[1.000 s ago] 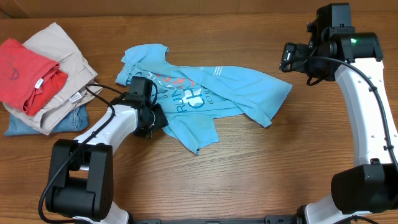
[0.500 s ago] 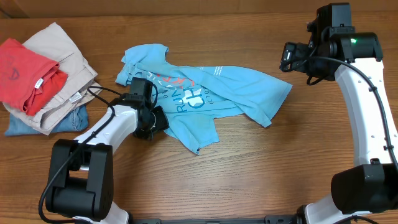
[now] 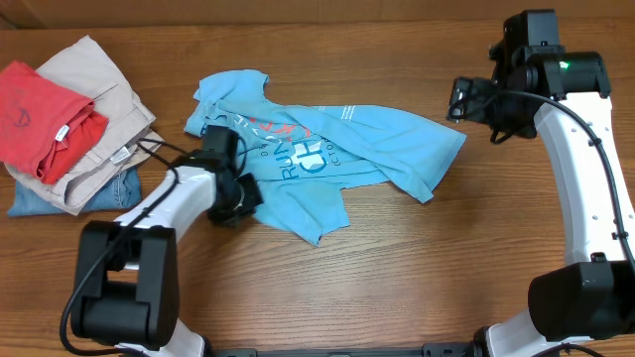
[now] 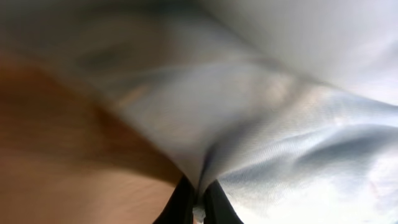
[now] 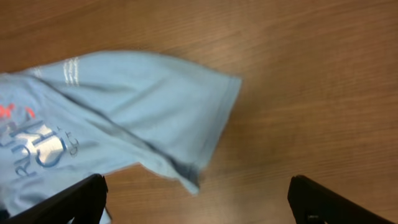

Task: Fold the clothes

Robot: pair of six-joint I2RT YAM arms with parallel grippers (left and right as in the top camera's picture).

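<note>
The light sky-blue T-shirt [image 3: 327,149] lies crumpled across the middle of the wooden table, its white and red-orange lettering facing up. My left gripper [image 3: 241,193] is at the shirt's lower left edge and is shut on a fold of its fabric [image 4: 249,124], which fills the left wrist view; the fingers [image 4: 198,202] pinch the cloth. My right gripper [image 3: 458,99] is open and empty, held above the table beside the shirt's right sleeve [image 5: 186,118].
A pile of other clothes sits at the far left: a red T-shirt [image 3: 40,114] on beige trousers [image 3: 99,109] over blue denim [image 3: 109,193]. Bare wood table [image 3: 417,268] lies in front of and right of the shirt.
My left gripper has closed on the shirt's edge. The right gripper has shifted a little.
</note>
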